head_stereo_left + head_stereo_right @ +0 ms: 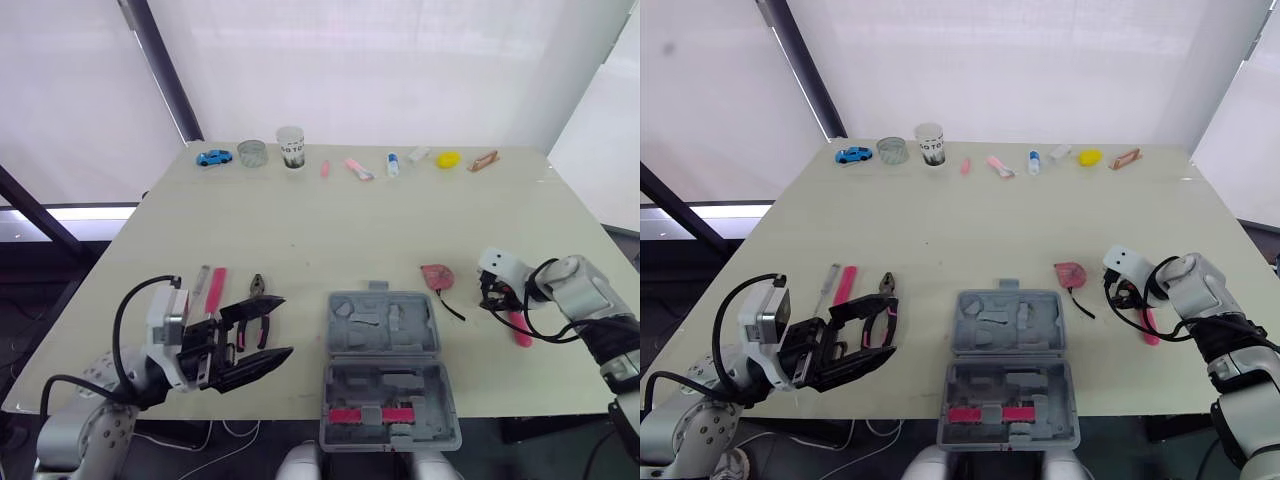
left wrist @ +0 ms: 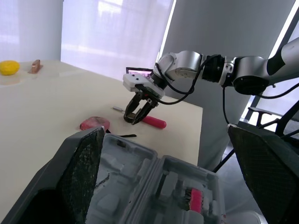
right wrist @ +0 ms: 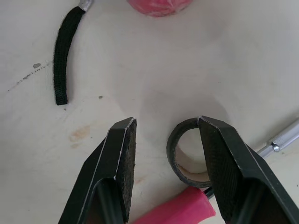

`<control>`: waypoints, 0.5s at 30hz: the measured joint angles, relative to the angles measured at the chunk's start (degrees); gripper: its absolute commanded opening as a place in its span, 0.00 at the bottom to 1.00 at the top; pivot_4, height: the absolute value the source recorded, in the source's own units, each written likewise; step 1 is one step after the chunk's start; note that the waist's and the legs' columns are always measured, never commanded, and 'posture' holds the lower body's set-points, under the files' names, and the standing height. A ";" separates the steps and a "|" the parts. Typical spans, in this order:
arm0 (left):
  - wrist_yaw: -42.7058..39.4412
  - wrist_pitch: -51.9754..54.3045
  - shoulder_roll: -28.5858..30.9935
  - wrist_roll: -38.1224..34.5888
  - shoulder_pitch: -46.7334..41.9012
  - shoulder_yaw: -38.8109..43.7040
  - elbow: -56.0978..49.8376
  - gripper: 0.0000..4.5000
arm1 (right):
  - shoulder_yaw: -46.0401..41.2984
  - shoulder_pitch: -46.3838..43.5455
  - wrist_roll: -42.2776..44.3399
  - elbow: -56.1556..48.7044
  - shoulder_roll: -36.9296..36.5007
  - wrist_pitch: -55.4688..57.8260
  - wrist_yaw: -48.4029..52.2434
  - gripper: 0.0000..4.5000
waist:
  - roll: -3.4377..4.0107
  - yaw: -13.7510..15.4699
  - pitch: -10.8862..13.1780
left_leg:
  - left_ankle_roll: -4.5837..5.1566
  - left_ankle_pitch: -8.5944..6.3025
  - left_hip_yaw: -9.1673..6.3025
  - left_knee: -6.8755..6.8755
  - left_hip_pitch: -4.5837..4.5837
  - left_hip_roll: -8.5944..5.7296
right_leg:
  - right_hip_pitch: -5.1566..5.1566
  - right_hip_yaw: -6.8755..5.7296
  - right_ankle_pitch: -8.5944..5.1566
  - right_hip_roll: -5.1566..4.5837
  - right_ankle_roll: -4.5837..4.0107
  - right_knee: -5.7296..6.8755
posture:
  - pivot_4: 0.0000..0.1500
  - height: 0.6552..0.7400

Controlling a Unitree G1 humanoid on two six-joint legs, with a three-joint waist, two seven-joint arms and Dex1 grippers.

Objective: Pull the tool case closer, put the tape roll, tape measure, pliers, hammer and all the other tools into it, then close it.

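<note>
At the lower left, the left claw [image 1: 287, 325] is wide apart and holds nothing, just beside the pliers [image 1: 258, 288]. The open tool case [image 1: 410, 335] sits low in the middle of the counter [image 1: 350, 220]. To its right lies the red tape measure [image 1: 437, 274]. Further right, the right claw [image 1: 490, 298] has its fingers apart over the tape roll [image 3: 172, 156].

White cup [image 1: 290, 147], dark band lettered "GO TO", remaining print too small to read
</note>
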 measured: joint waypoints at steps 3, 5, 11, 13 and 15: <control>0.59 0.00 -0.06 0.00 0.00 -0.05 -0.64 1.00 | -0.56 0.36 0.20 -0.78 -0.48 0.91 -0.11 0.49 | 0.00 0.00 0.00 | 0.00 0.00 0.01 0.00 0.00 0.00 | 0.00 0.00 0.00 0.00 0.00 0.00 | 1.00 1.00; 0.73 0.00 -0.16 -0.01 0.02 -0.12 -0.80 1.00 | -1.80 1.29 1.08 -2.95 -0.56 2.13 -0.27 0.49 | 0.00 -0.02 0.00 | 0.00 0.00 0.01 -0.01 0.00 0.00 | -0.01 0.00 0.00 0.00 0.00 0.00 | 1.00 1.00; 0.62 -0.18 -0.44 0.02 0.00 -1.00 -0.74 1.00 | -2.18 3.84 1.98 -6.60 -1.62 4.93 -0.47 0.49 | 0.00 -0.03 0.00 | 0.00 0.00 0.02 -0.01 0.01 0.00 | 0.00 0.00 0.00 0.00 0.00 0.00 | 1.00 1.00; 0.37 -0.36 -0.44 0.04 -0.08 -1.05 -0.55 1.00 | -2.17 4.06 1.95 -6.22 -1.62 5.05 -0.92 0.49 | 0.00 -0.05 0.00 | 0.00 0.00 0.04 -0.01 0.01 0.00 | -0.01 0.01 0.00 0.00 0.00 0.00 | 1.00 1.00; 0.07 -0.77 -0.44 0.10 -0.23 -1.13 -0.35 1.00 | -2.17 3.73 1.86 -4.91 -1.47 4.46 -1.42 0.49 | 0.00 -0.06 0.00 | 0.00 0.00 0.03 -0.01 0.02 0.00 | 0.00 0.01 0.00 0.01 0.00 0.00 | 1.00 1.00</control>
